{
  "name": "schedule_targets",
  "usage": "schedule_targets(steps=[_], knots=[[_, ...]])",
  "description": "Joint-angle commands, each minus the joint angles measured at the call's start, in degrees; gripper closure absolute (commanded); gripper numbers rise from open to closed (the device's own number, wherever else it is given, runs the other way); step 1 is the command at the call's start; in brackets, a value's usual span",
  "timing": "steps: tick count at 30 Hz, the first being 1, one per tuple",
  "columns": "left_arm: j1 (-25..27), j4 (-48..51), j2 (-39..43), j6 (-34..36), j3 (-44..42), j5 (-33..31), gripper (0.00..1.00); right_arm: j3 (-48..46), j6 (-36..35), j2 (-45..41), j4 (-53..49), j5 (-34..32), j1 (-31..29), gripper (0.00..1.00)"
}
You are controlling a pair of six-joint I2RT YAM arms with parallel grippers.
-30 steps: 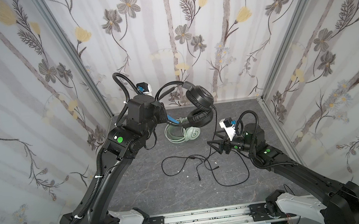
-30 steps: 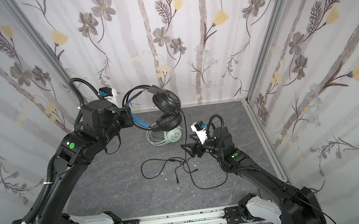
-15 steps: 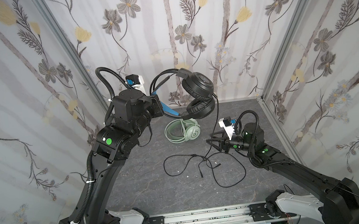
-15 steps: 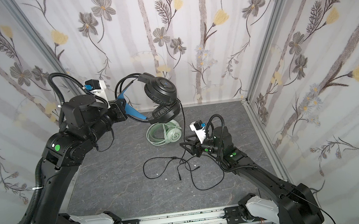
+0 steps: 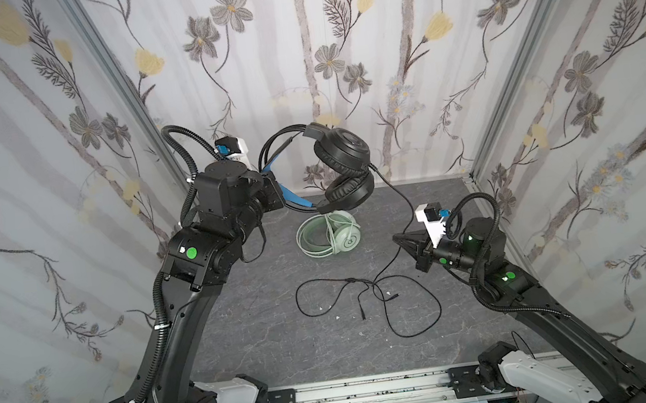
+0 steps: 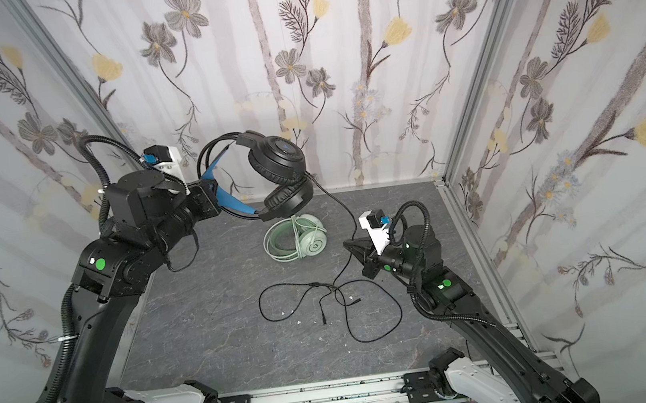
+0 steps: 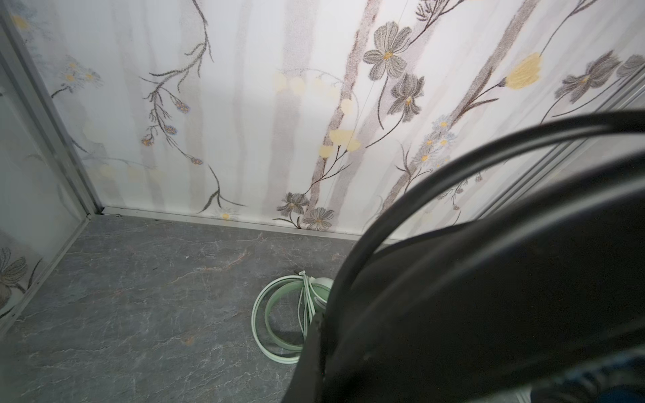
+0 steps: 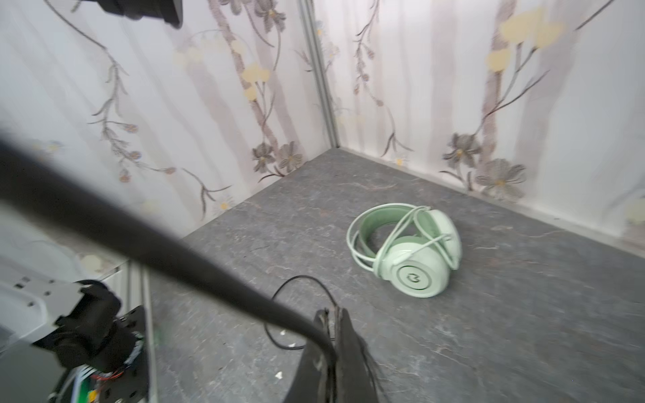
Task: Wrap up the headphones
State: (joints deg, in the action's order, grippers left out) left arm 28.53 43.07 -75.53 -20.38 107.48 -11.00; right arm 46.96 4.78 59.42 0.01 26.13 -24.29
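The black headphones (image 5: 342, 154) (image 6: 278, 162) hang in the air above the back of the table. My left gripper (image 5: 276, 193) (image 6: 216, 201) is shut on their blue-lined headband, which covers the lower right of the left wrist view (image 7: 488, 279). Their black cable (image 5: 396, 193) (image 8: 139, 244) drops from the earcup to my right gripper (image 5: 399, 239) (image 6: 349, 245) (image 8: 330, 317), which is shut on it. The rest of the cable lies in loose loops (image 5: 366, 293) on the table. The mint-green headphones (image 5: 331, 235) (image 6: 300, 238) (image 7: 275, 314) (image 8: 412, 251) lie flat beneath the black pair, with a pale cable wound round them.
Floral walls with metal corner posts (image 5: 120, 97) (image 5: 508, 83) close in the dark stone tabletop (image 5: 267, 343) on three sides. A metal rail (image 5: 370, 393) runs along the front edge. Small white bits (image 5: 337, 318) lie near the cable loops.
My left arm has lifted the black headphones up and back. My right gripper has gone from open to shut on the cable.
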Motion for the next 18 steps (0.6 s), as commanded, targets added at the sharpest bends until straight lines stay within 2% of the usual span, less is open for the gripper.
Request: schedule_targets(steps=[1,5,7,9,18], knots=[[-0.41,-0.60,0.07,-2.04,-1.18,-1.66,1.00,5.73,-10.55,-1.48,-12.51,-14.44,-0.05,1.00],[-0.26,1.68,-1.13,-1.99,-2.57,-3.38,1.00,13.43,-22.45,-0.79,-21.33,-28.34,-2.32,1.00],[-0.39,1.53,-1.37,-2.03,-4.18,-3.62,1.00,16.27,-28.09,0.06,-23.17,-37.85,-5.45,1.00],[-0.12,1.30,-1.88,-2.09,-5.80,-3.25,1.00,18.30,-31.97,0.74,-23.26,-43.22,-7.52,1.00],[3.79,2.36,-4.35,3.53,-12.97,-4.77,1.00,29.10,-43.67,6.16,-24.26,-53.58,-18.17,1.00]])
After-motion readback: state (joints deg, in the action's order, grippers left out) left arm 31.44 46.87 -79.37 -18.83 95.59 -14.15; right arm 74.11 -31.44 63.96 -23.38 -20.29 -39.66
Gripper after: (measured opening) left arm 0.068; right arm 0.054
